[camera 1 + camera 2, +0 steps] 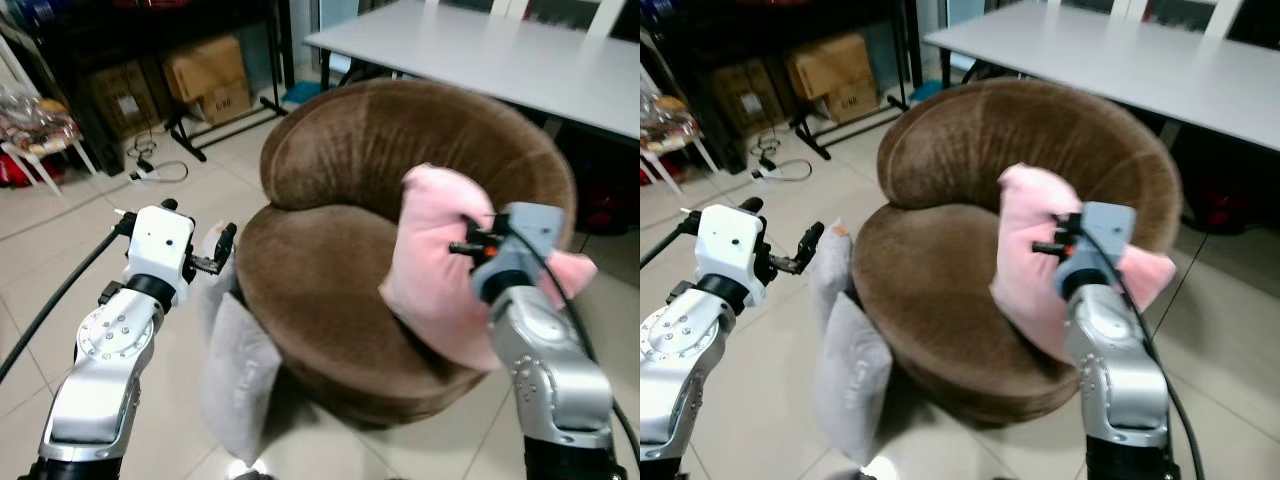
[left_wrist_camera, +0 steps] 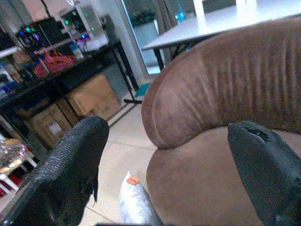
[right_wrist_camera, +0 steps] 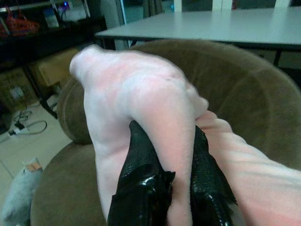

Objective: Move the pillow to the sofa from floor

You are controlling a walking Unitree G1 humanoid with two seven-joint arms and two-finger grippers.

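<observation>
**Pink pillow held up over the round brown sofa**

Nearest the camera, the two silver arms rise from the lower corners of the head view. The right tool is clamped on a fold of the pink pillow, its two black fingers pinching the fabric between them. The pillow hangs off the floor, bunched at the grip, over the front right part of the sofa's seat and against its right armrest side; whether its lower edge touches the cushion cannot be told.

The left tool is raised at the left of the sofa, its fingers spread wide with nothing between them, pointing towards the sofa's seat and backrest.

Below the left tool, two grey pillows stand on the tiled floor, leaning against the sofa's left front side; the farther one carries a small orange tag.

The round brown sofa sits in the middle, its curved backrest wrapping round a bare seat cushion.

Beyond it, a white desk stretches across the upper right. To the far left, cardboard boxes sit under a dark shelf rack, with a cable trailing on the floor before them.
</observation>
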